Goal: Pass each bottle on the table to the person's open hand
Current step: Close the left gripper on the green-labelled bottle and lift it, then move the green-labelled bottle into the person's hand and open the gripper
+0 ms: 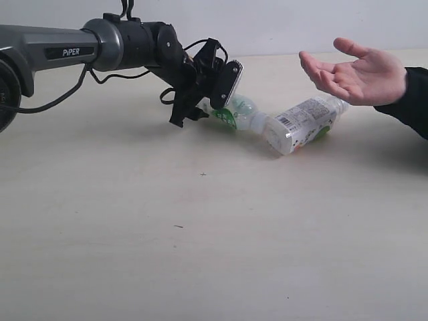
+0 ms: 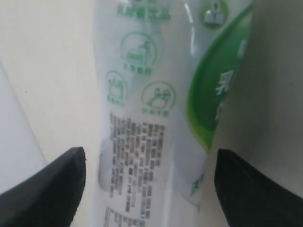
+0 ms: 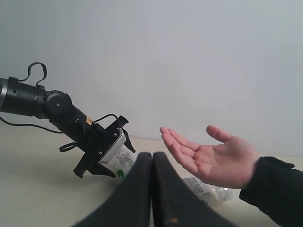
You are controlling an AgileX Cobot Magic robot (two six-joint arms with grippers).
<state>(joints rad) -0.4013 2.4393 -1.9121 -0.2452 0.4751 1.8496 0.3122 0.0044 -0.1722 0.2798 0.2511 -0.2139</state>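
Two clear bottles with white-and-green labels lie on the pale table point(image 1: 200, 241). The nearer-left bottle point(image 1: 233, 114) lies between the fingers of my left gripper point(image 1: 210, 101), which is open and straddles it. The left wrist view shows this bottle point(image 2: 147, 118) close up, with a gap to each black fingertip point(image 2: 52, 189). The other bottle point(image 1: 304, 124) lies just to its right, under the person's open hand point(image 1: 361, 73). My right gripper point(image 3: 152, 189) is shut on nothing and looks towards the hand point(image 3: 213, 158), the left gripper point(image 3: 106, 151) and both bottles point(image 3: 122, 161) point(image 3: 204, 190).
The left arm point(image 1: 80, 47) reaches in from the left edge with a loose black cable under it. The person's dark sleeve point(image 1: 416, 97) enters from the right. A pale wall stands behind the table. Tiny dark specks point(image 1: 202, 174) mark the tabletop.
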